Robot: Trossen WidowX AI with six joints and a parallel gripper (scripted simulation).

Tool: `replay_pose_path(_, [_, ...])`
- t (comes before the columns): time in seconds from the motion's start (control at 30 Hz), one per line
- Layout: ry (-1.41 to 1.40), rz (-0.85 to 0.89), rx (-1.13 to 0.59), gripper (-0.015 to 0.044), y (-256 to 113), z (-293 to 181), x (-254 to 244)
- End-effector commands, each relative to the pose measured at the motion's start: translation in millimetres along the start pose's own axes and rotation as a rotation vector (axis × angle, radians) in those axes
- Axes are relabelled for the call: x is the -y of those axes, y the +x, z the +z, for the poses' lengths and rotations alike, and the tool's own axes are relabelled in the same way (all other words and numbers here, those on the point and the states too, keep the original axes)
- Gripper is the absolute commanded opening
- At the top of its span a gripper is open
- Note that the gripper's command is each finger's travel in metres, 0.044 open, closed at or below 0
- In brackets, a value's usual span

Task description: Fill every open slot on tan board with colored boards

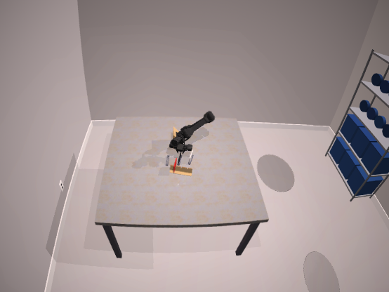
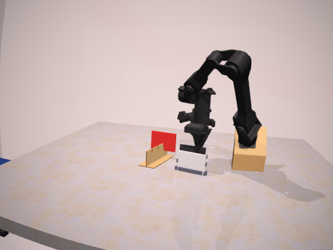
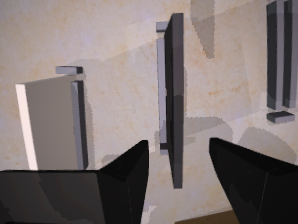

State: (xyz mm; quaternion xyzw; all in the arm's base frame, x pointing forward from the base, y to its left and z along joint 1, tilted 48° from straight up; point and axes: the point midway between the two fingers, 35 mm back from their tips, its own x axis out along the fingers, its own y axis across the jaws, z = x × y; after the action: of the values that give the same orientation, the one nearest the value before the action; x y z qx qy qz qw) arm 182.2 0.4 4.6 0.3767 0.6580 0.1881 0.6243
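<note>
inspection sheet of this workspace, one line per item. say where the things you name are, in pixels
surface: pale mottled table [image 1: 179, 200] [image 2: 120, 192]
job's things: tan board [image 1: 182, 172] [image 2: 151, 157] standing, red board [image 1: 175, 166] [image 2: 163, 141] crosswise on it; white board [image 2: 192, 160] [image 3: 50, 125] and black board [image 2: 184, 148] [image 3: 178, 100] in holders; third holder [image 1: 167, 161] [image 3: 272, 55] bare
clutter: nothing seen
gripper: open [image 1: 179, 153] [image 2: 198, 151] [image 3: 179, 144], fingers either side of the black board in the wrist view
cables: nothing seen
surroundings: shelf rack [image 1: 357, 93] with blue bins, wall outlet [image 1: 61, 185]

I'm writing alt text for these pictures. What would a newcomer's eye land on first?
Probably the bright red board, upright across one end of the tan board. Next, the black arm arching over the table, its open gripper pointing down at the dark board, behind the white board in the exterior view.
</note>
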Motion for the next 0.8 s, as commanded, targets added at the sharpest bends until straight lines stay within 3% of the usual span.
replay_pose_path(0.0, [0.005, 0.005, -0.004, 0.0188, 6.7, -1.1, -0.7])
replay_pose_path(0.73, [0.005, 0.006, -0.004, 0.0188, 38.8, -1.7, -1.4])
replay_pose_path(0.77, [0.005, 0.006, -0.004, 0.0162, 38.8, -1.7, -1.4])
